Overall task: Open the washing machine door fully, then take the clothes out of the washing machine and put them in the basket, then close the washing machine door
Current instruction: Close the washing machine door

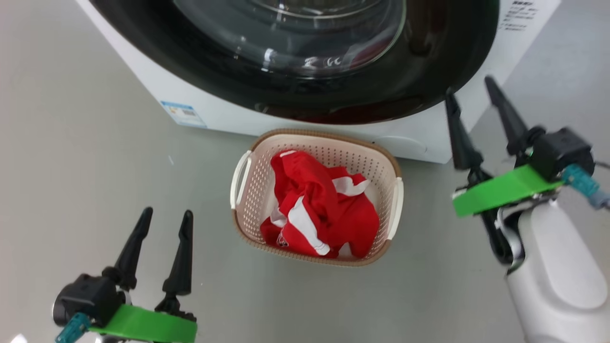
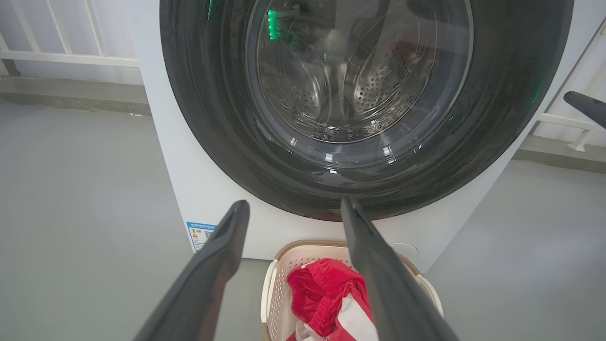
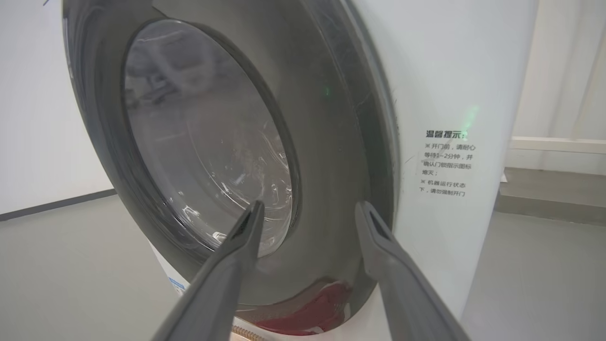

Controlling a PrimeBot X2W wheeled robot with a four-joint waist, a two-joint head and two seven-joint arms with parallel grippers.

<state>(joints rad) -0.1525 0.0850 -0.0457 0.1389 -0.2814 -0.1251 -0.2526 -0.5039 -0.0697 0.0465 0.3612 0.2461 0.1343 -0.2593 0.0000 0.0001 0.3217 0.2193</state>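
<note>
The round glossy black washing machine door lies flat against the front of the white washing machine, with the steel drum visible through its glass. On the floor in front stands the cream basket holding the red and white clothes. My right gripper is open and empty by the door's lower right edge; in its wrist view the fingers point at the door rim. At the lower left my left gripper is open and empty, well clear of the basket and clothes.
Grey floor surrounds the washer and basket. A blue label sticker sits on the washer's lower left front, and a printed notice is on its right front. A white railing runs behind the washer.
</note>
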